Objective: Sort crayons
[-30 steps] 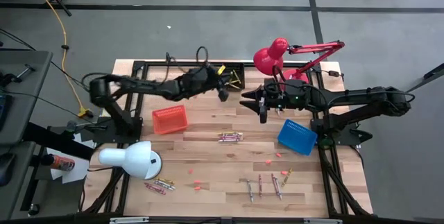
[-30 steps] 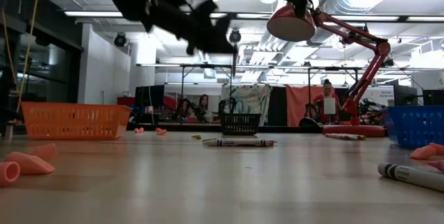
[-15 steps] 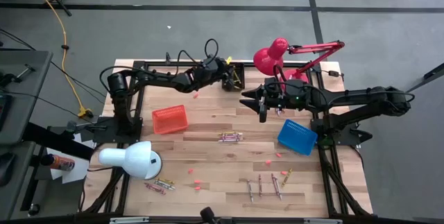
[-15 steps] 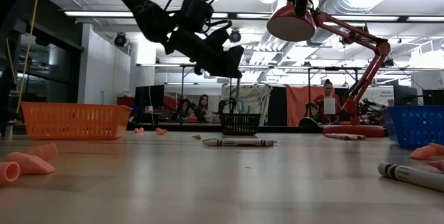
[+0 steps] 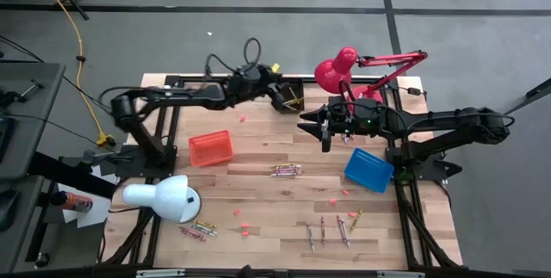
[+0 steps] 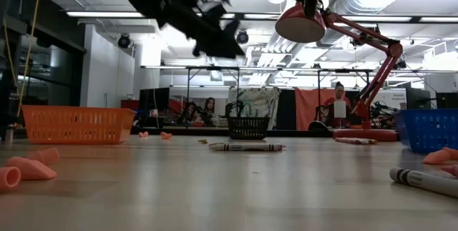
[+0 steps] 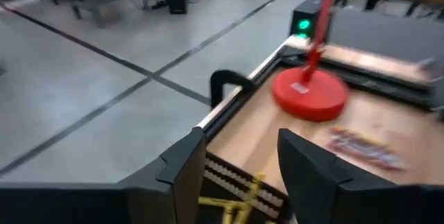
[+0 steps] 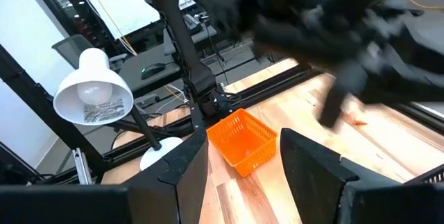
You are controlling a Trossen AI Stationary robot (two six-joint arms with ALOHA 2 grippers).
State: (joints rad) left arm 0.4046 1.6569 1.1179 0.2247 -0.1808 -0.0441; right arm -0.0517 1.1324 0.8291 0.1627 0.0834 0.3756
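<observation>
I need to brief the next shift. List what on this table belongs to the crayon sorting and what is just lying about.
Belongs to the job:
- crayons: middle bunch, near-edge group, pile by the white lamp
- yellow crayons in the black basket
- orange basket
- blue basket

Lying about:
- red lamp
- white lamp
- pink eraser caps

Crayons on the counter (image 5: 258, 153), four groups, all lying flat.
Yellow crayons (image 5: 294, 99) heaped in the black basket (image 5: 291, 106) at the far edge; a tight bunch (image 5: 286, 170) at mid-counter; a small bunch (image 5: 197, 230) by the white lamp's base (image 5: 183, 205); several single sticks (image 5: 331, 229) spread apart near the front edge.
</observation>
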